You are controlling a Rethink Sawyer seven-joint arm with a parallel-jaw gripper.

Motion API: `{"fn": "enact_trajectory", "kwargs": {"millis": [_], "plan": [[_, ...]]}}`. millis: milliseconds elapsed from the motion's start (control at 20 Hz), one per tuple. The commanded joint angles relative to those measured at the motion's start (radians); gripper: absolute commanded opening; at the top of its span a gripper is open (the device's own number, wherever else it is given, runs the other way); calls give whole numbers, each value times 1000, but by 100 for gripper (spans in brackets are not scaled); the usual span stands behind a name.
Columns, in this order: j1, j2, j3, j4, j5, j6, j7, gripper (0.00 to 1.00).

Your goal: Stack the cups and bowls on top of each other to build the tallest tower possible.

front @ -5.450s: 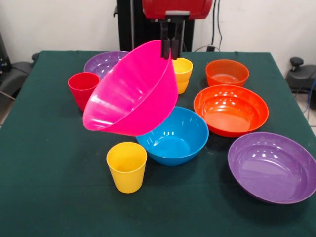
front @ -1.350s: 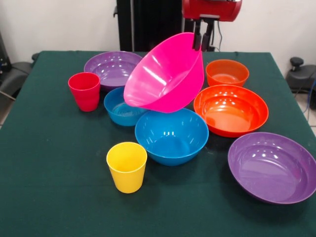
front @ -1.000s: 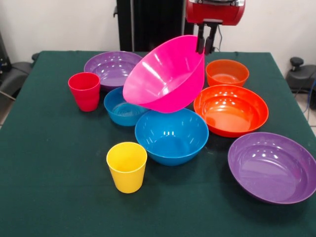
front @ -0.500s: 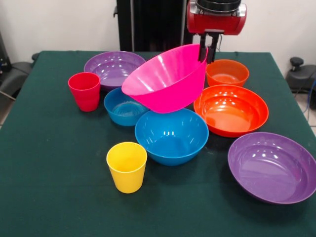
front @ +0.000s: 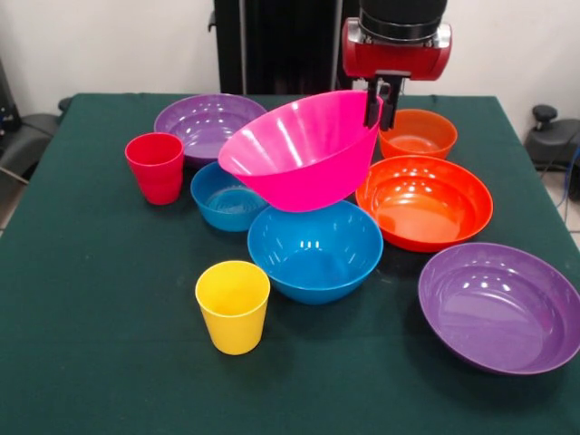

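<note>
My gripper [front: 380, 109] is shut on the rim of the big pink bowl [front: 299, 149], which hangs tilted above the large blue bowl [front: 315, 251]. The pink bowl's underside looks close to the blue bowl's far rim; I cannot tell if they touch. A smaller blue bowl [front: 220, 197] lies behind at left. A yellow cup [front: 233, 306] stands near the front, a red cup [front: 155, 168] at the left. Two orange bowls sit at right, a large one [front: 423, 202] and a small one [front: 418, 133]. One purple bowl [front: 205, 123] is at the back left, another [front: 499, 306] at the front right.
A dark green cloth [front: 100, 353] covers the table. A black column [front: 272, 45] rises behind the table's far edge. Dark equipment [front: 549, 136] sits off the table at the right.
The pink bowl has swung from the left side toward the right and come down, its tilt flattening. The gripper lowered with it. A smaller blue bowl, hidden before, now shows.
</note>
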Motion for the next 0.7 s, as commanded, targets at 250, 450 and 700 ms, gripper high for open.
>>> {"fn": "enact_trajectory", "kwargs": {"millis": [250,450,700], "plan": [[-7,39,56,-12,26,-77,93,0],[-7,43,58,-23,24,-68,86,0],[-15,48,68,-34,24,-59,69,0]]}}
